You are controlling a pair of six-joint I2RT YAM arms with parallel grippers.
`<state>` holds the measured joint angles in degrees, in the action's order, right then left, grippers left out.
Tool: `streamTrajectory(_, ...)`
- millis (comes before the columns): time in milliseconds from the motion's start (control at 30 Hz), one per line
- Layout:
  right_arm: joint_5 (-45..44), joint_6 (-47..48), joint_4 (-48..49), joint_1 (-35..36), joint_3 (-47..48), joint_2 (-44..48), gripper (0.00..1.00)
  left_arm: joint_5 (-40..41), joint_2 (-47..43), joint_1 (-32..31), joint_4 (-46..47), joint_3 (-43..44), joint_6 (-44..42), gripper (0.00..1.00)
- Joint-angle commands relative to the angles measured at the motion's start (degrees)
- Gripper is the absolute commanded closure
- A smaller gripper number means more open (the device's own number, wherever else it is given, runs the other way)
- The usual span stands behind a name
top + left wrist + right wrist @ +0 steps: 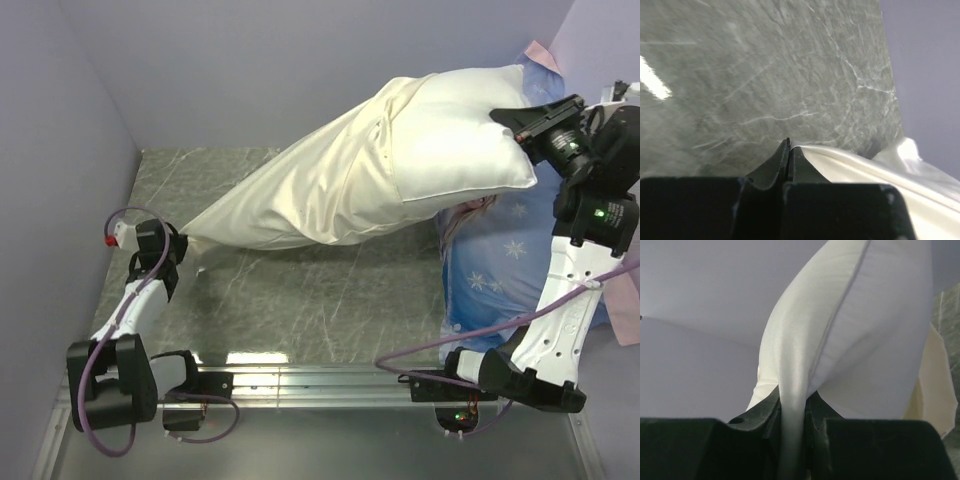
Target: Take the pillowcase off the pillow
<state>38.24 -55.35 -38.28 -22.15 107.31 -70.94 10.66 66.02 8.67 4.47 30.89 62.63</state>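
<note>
The cream pillowcase (310, 190) is stretched in a long cone from lower left to upper right, above the table. My left gripper (183, 240) is shut on its narrow closed end; in the left wrist view the jaws (789, 150) pinch a thin fold of the cream fabric (865, 170). The white pillow (460, 130) sticks out of the case's open end at upper right. My right gripper (512, 122) is shut on the pillow's right edge, held up in the air. In the right wrist view the gripper (792, 412) clamps a fold of the pillow (880, 330), with the case's rim (935, 385) behind.
A blue pillow with a snowflake print and pink edge (490, 260) lies at the right, under the right arm. The grey marble tabletop (300, 290) lies below the stretched case. Lilac walls (60, 150) close in the left and back sides.
</note>
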Motion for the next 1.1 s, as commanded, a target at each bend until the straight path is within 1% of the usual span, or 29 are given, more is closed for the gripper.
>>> streamTrajectory(0, -8.08, 2.6, 17.99, 5.43, -0.61, 3.17, 1.0, 8.94, -4.48, 2.14, -3.32, -1.1, -3.04, 1.0)
streamTrajectory(33, -10.62, 4.36, 17.02, 8.5, -0.17, 2.82, 1.0, 8.68, -5.1, 2.14, -3.68, -1.19, -2.95, 1.0)
streamTrajectory(67, -11.68, 7.42, 14.49, 13.05, 0.53, 2.39, 1.0, 8.07, -5.72, 2.14, -4.11, -1.19, -3.04, 1.0)
streamTrajectory(100, -12.39, 8.76, 13.59, 15.1, 1.41, 1.6, 1.0, 7.37, -6.77, 2.14, -4.12, -1.19, -3.56, 1.0)
streamTrajectory(133, -12.31, 9.55, 13.06, 16.43, 1.41, 1.16, 1.0, 4.06, -7.3, 2.06, -3.86, -1.27, -3.92, 0.99)
streamTrajectory(200, -11.09, 11.23, 12.18, 18.72, -0.6, 0.89, 1.0, 1.74, -10.19, 0.49, -3.77, -2.15, -4.18, 0.89)
streamTrajectory(233, -10.91, 11.93, 12.53, 19.16, -2.35, 1.5, 1.0, 2.09, -11.43, -0.31, -4.29, -2.42, -4.27, 0.75)
streamTrajectory(267, -10.99, 12.37, 13.66, 19.86, -4.37, 2.2, 1.0, 2.35, -12.66, -1.01, -4.29, -2.42, -4.62, 0.69)
streamTrajectory(300, -10.82, 12.81, 14.28, 19.87, -8.82, 4.21, 1.0, 2.44, -15.11, -2.06, -7.25, -2.24, -5.58, 0.63)
streamTrajectory(367, -11.17, 14.47, 14.99, 19.78, -13.24, 6.24, 1.0, 2.97, -17.49, -2.77, -9.38, -1.63, -6.29, 0.51)
streamTrajectory(400, -10.73, 14.66, 15.51, 19.0, -17.44, 8.08, 1.0, 3.05, -19.77, -3.56, -10.52, -1.11, -6.55, 0.48)
streamTrajectory(433, -9.42, 14.66, 16.3, 18.29, -19.57, 8.79, 1.0, 2.97, -20.92, -4.0, -11.67, -0.93, -6.9, 0.45)
streamTrajectory(467, -8.37, 14.83, 17.53, 17.5, -21.42, 9.41, 1.0, 2.88, -22.15, -4.44, -12.55, -0.58, -7.0, 0.44)
streamTrajectory(500, -6.53, 15.27, 17.89, 15.23, -24.4, 10.11, 1.0, 2.88, -24.08, -5.4, -13.25, -0.49, -7.17, 0.43)
streamTrajectory(567, -4.06, 15.54, 19.55, 13.11, -27.22, 10.55, 1.0, 2.09, -25.58, -5.85, -13.61, -0.49, -7.61, 0.4)
streamTrajectory(600, -0.05, 15.19, 20.61, 12.06, -29.85, 10.47, 1.0, -1.04, -25.94, -6.03, -12.48, -0.57, -8.83, 0.4)
streamTrajectory(667, 2.44, 14.4, 23.94, 11.34, -31.89, 10.21, 1.0, -6.32, -24.28, -6.03, -6.7, -0.4, -10.16, 0.4)
streamTrajectory(700, 3.41, 14.57, 24.39, 11.69, -32.42, 8.99, 1.0, -11.13, -21.31, -6.73, -4.93, 0.73, -11.03, 0.4)
streamTrajectory(733, 4.2, 14.92, 24.48, 13.43, -32.16, 8.28, 1.0, -13.53, -19.54, -7.52, -1.78, 1.35, -11.91, 0.4)
streamTrajectory(767, 3.78, 16.66, 23.09, 14.49, -31.55, 7.4, 1.0, -15.56, -17.7, -8.31, 2.26, 3.01, -12.79, 0.38)
streamTrajectory(800, 2.9, 17.9, 21.86, 15.64, -29.98, 6.09, 1.0, -16.71, -13.07, -10.92, 2.82, 4.68, -14.45, 0.38)
streamTrajectory(833, 0.81, 18.87, 20.72, 16.78, -29.27, 5.64, 1.0, -19.94, -10.85, -12.08, 4.04, 6.35, -15.95, 0.35)
streamTrajectory(900, -0.53, 20.11, 19.74, 18.89, -28.99, 4.93, 1.0, -21.38, -5.06, -14.89, 6.6, 10.75, -18.5, 0.29)
streamTrajectory(933, -0.71, 20.2, 19.74, 19.07, -29.26, 4.67, 1.0, -23.47, -3.8, -15.17, 8.43, 11.81, -19.12, 0.28)
streamTrajectory(1000, -1.41, 20.19, 19.83, 19.08, -30.13, 4.49, 1.0, -23.67, -1.43, -15.35, 12.03, 14.18, -19.48, 0.27)
streamTrajectory(1033, -2.11, 21.24, 19.3, 19.08, -30.05, 4.4, 1.0, -24.45, -0.64, -15.35, 13.45, 14.8, -19.65, 0.25)
streamTrajectory(1067, -3.86, 21.86, 17.64, 19.16, -29.88, 3.62, 1.0, -25.32, 0.42, -15.35, 14.76, 17.07, -20.26, 0.24)
